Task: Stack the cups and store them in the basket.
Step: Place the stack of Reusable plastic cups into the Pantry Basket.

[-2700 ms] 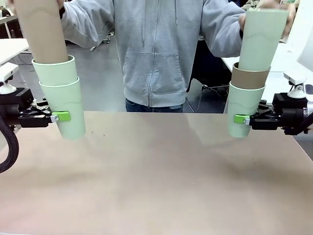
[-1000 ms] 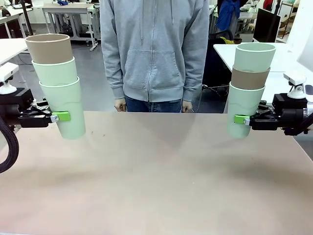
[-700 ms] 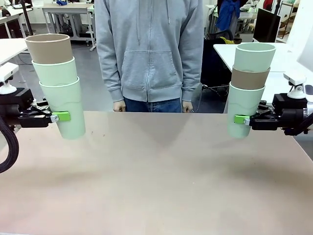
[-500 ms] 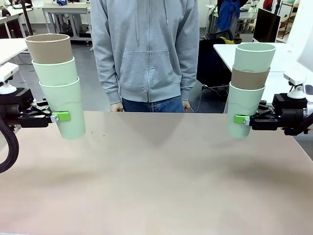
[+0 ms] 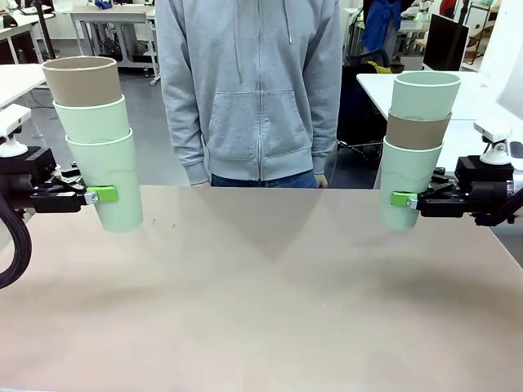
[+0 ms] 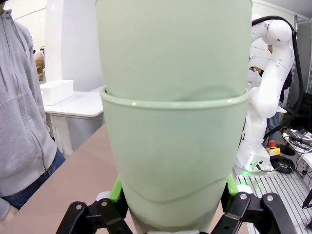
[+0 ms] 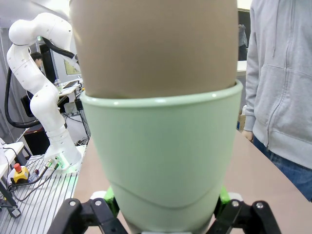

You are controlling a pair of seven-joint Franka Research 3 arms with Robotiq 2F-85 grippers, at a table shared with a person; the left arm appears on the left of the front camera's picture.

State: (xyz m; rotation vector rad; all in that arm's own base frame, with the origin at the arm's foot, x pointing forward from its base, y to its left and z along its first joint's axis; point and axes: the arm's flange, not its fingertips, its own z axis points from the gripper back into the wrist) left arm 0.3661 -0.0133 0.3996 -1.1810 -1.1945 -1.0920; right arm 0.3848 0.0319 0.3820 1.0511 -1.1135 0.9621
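At the table's left edge my left gripper (image 5: 105, 194) is shut on the bottom mint cup (image 5: 110, 184) of a stack of three; a second mint cup (image 5: 91, 121) and a tan cup (image 5: 80, 80) sit nested above it. In the left wrist view that bottom mint cup (image 6: 175, 161) fills the space between my green pads. At the right edge my right gripper (image 5: 400, 198) is shut on a mint cup (image 5: 404, 181) that carries a tan cup (image 5: 417, 131) and a mint cup (image 5: 424, 94). The right wrist view shows the held mint cup (image 7: 163, 156) with the tan cup (image 7: 153, 46) inside it. Both stacks hang upright above the table. The basket is out of view.
A person in a grey hoodie (image 5: 249, 90) stands at the far edge of the brown table (image 5: 261, 294), arms down at the sides. White desks and other lab gear stand behind.
The person has let go of the top cups, lowered both arms and shifted slightly at the far edge. Both arms and their stacks have stayed still.
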